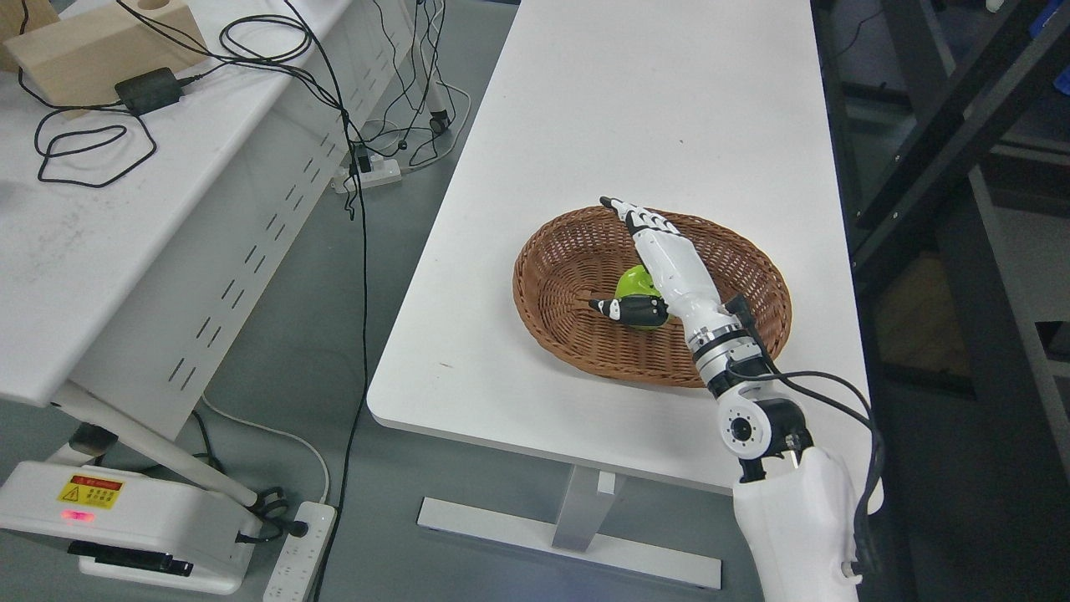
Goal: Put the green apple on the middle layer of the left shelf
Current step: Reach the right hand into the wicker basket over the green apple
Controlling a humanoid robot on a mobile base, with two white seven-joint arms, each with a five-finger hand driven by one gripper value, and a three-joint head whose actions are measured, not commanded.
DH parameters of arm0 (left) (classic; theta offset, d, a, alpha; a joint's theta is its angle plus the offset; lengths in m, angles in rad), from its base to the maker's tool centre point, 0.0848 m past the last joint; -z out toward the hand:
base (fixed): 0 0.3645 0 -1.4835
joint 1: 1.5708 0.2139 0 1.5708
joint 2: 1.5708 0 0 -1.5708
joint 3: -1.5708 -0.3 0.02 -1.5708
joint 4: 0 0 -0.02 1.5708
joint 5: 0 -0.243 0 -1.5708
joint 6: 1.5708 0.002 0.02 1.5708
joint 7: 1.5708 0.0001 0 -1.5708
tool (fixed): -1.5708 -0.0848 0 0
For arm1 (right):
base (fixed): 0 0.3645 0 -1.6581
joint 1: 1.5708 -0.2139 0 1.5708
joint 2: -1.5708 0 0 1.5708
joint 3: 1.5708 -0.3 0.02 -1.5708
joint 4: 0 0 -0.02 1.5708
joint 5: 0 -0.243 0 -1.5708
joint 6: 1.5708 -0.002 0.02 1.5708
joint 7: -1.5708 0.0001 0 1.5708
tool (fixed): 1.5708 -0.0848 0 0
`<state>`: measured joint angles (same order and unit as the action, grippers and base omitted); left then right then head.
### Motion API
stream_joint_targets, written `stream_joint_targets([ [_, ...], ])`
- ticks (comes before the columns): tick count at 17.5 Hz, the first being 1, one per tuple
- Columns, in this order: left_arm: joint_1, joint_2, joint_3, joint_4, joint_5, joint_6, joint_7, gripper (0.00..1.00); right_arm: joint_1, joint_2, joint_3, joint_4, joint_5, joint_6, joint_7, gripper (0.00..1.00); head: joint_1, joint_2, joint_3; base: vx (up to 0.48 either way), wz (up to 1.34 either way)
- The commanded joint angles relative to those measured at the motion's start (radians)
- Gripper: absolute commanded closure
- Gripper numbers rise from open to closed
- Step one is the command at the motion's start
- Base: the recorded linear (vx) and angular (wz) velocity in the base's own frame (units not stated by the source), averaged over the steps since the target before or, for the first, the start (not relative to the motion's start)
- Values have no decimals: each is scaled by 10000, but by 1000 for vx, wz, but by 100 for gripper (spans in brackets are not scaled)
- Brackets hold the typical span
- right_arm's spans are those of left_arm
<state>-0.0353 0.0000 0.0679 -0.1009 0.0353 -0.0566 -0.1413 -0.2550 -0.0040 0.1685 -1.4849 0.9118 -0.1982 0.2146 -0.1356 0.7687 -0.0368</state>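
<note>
1. While the right arm reached in from the lower right corner, the right hand (660,272) lay stretched over the wicker basket (560,276), its white back turned up.
2. Its fingers (648,221) were extended almost straight toward the far rim of the basket, close together, and did not wrap anything.
3. Its dark thumb (623,310) stuck out to the left, lying against the near side of the green apple (634,282).
4. That apple sat inside the basket, roughly at its middle, partly hidden under the palm; whether the palm actually pressed on it could not be told from this angle.
5. That basket, an oval of brown weave, rested on the white table (635,100), toward its near right part and well clear of the left edge.
6. To the left, across a strip of grey floor (334,334), stood a second white desk (100,251) carrying a wooden block (92,46) and a black power adapter (149,90) with looped cables.
7. More black cables hung down between the two tables to a white power strip (368,174) on the floor.
8. Another power strip (297,556) lay at the near left, beside a white base unit (125,514) bearing a yellow warning label.
9. Dark shelf framing (945,142) ran along the right edge of the scene.
</note>
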Motion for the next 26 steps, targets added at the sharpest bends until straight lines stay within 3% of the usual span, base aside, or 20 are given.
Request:
stream_joint_targets([
  [1, 0, 175, 11, -3, 0, -2, 2, 0, -503, -572, 355, 1611, 530, 34, 93, 1, 0, 0, 0, 0, 0],
  [6, 0, 175, -19, -3, 0, -2, 2, 0, -503, -1431, 278, 1626, 516, 34, 109, 1, 0, 0, 0, -4, 0],
  [13, 0, 175, 11, 12, 0, -2, 2, 0, -380, -1448, 278, 1611, 577, -74, 17, 3, 0, 0, 0, 0, 0],
  [16, 0, 175, 11, -3, 0, -2, 2, 0, -380, -1432, 172, 1596, 608, -13, -167, 31, 0, 0, 0, 0, 0],
  [18, 0, 175, 11, -3, 0, -2, 2, 0, -350, -1417, 110, 1596, 592, -13, -167, 56, 0, 0, 0, 0, 0],
  [20, 0, 175, 11, -3, 0, -2, 2, 0, -258, -1417, 110, 1581, 577, -73, -167, 63, 0, 0, 0, 0, 0],
  [23, 0, 175, 11, -3, 0, -2, 2, 0, -120, -1341, -348, 1550, 196, -288, -183, 66, 0, 0, 0, 0, 0],
  [24, 0, 175, 11, -3, 0, -2, 2, 0, -104, -1325, -548, 1519, -186, -365, -213, 73, 0, 0, 0, 0, 0],
  [25, 0, 175, -19, -3, 0, -2, 2, 0, -44, -1340, -808, 1458, -600, -441, -274, 92, 0, 0, 0, 0, 0],
  [26, 0, 175, 11, -3, 0, -2, 2, 0, 109, -1355, -1084, 1260, -786, -457, -396, 100, 0, 0, 0, 0, 0],
])
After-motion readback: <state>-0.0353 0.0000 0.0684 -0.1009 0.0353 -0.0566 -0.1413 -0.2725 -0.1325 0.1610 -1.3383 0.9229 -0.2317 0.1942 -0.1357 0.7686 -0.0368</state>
